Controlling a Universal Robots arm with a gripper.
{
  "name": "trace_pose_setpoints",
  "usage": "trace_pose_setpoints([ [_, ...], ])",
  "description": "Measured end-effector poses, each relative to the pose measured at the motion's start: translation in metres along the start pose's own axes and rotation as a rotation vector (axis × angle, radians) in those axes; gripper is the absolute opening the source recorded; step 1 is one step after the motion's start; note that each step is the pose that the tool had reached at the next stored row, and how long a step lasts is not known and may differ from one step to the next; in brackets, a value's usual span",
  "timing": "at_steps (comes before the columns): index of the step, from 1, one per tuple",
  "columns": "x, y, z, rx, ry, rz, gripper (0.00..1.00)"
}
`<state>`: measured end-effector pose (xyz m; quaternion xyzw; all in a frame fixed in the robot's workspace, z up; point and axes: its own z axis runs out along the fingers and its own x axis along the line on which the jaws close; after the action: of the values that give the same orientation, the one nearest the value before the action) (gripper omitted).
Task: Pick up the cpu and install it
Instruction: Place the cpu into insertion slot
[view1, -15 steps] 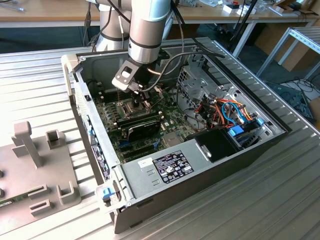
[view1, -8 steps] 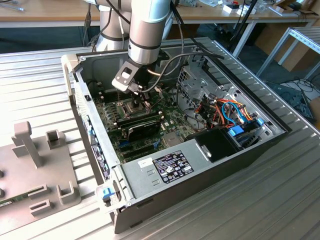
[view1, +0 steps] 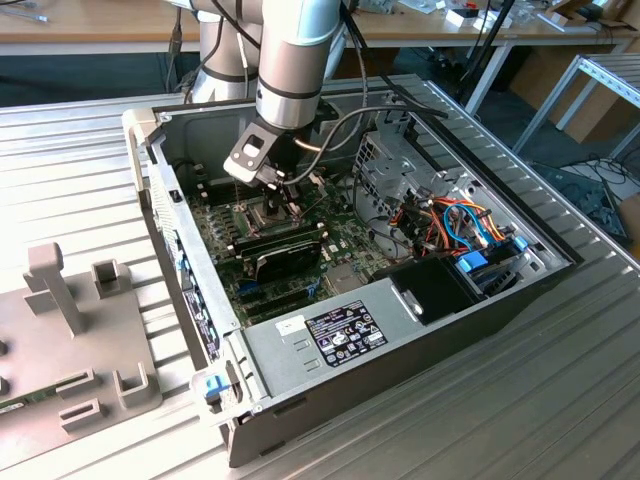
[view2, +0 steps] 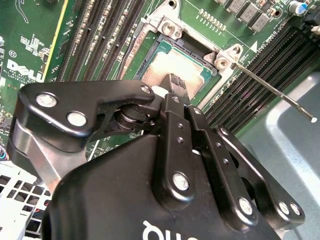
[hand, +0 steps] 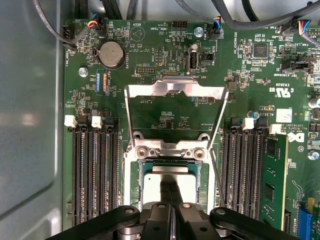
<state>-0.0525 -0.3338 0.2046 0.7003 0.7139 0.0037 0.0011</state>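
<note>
The cpu (hand: 150, 181), a small square chip with a dull silver top, lies flat in the socket on the green motherboard (hand: 165, 45). The second wrist view shows the cpu (view2: 167, 64) at an angle. My gripper (hand: 168, 187) hangs straight over the chip's middle with its black fingers shut against each other, gripping nothing. Their tips are at or just above the metal top; I cannot tell whether they touch. The hinged silver socket frame (hand: 175, 90) stands flipped open behind the chip. In the exterior view my gripper (view1: 285, 195) reaches down into the open computer case (view1: 500, 300).
The thin socket lever (view2: 272, 91) sticks out beside the socket. Black memory slots (hand: 95, 165) flank it on both sides, with one green module (hand: 274, 180) fitted. A long black card (view1: 285, 250) lies near the socket. The power supply (view1: 330, 330) fills the case's near part, and bundled cables lie in its right part.
</note>
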Motion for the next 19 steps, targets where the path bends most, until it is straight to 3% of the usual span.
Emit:
trace_pose_setpoints([
  [2,0.0000,0.0000,0.0000,0.0000,0.0000,0.000,0.11],
  [4,0.0001,0.0001,-0.0071,-0.0001,0.0002,0.000,0.11],
  [5,0.0001,0.0001,-0.0123,-0.0001,0.0001,0.000,0.11],
  [8,0.0004,0.0003,-0.0403,0.0000,-0.0008,0.000,0.11],
  [11,0.0007,0.0004,-0.0569,-0.0001,-0.0024,0.000,0.11],
  [19,0.0011,0.0006,-0.0797,0.0002,-0.0075,0.000,0.11],
])
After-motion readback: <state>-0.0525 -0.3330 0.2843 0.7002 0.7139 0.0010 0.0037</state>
